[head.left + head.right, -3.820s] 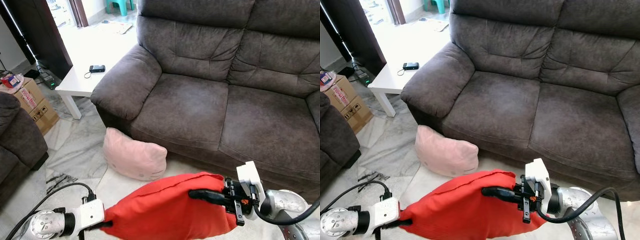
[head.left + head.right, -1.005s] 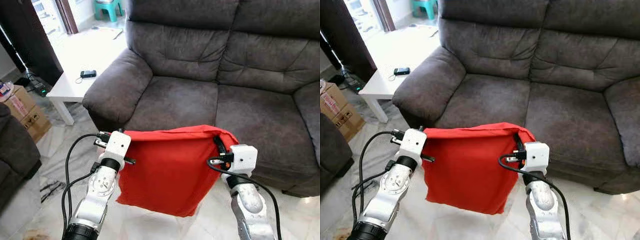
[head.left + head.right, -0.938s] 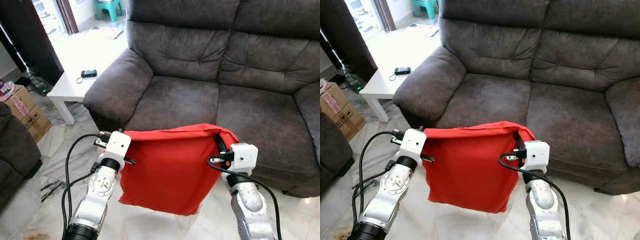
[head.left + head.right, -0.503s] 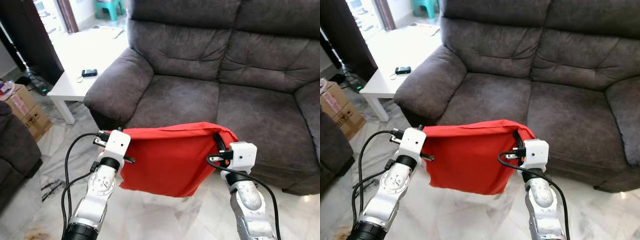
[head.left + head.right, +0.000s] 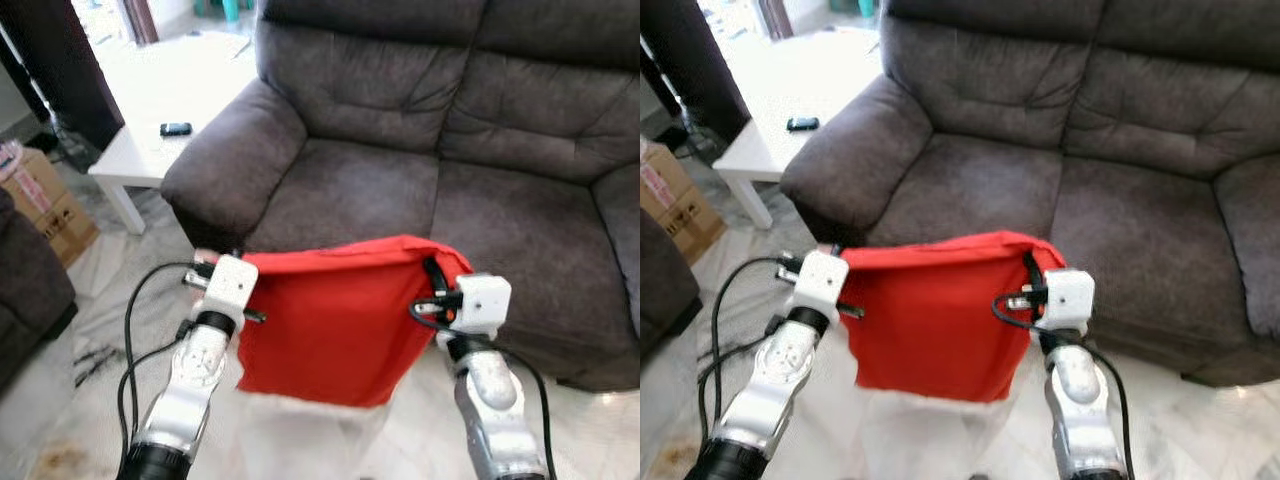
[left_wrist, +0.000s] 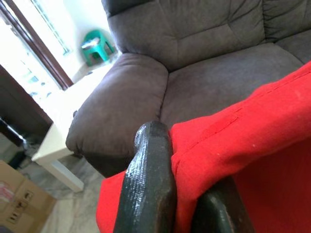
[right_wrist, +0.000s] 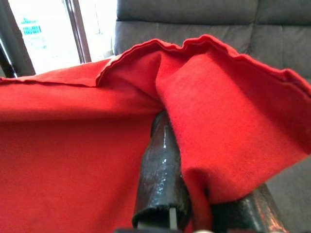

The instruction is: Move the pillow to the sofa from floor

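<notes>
The red cloth point(image 5: 335, 325) hangs in the middle of the frame, up off the floor. It is stretched flat between the two arms, so its long top edge runs from side to side. The left gripper point(image 5: 238, 262) pinches the top left corner, and in the left wrist view its black fingers point(image 6: 150, 194) are closed tight on red cloth. The right gripper point(image 5: 432, 285) pinches the top right corner the same way, with cloth bunched over it. The grey sofa point(image 5: 420, 110) fills the upper part of the frame, and its seat point(image 5: 365, 195) lies just behind the cloth's top edge. The cloth's bottom edge hangs lower than the seat front. So I think both arms must lift together and push forward. Both arms look about equally near the seat.
</notes>
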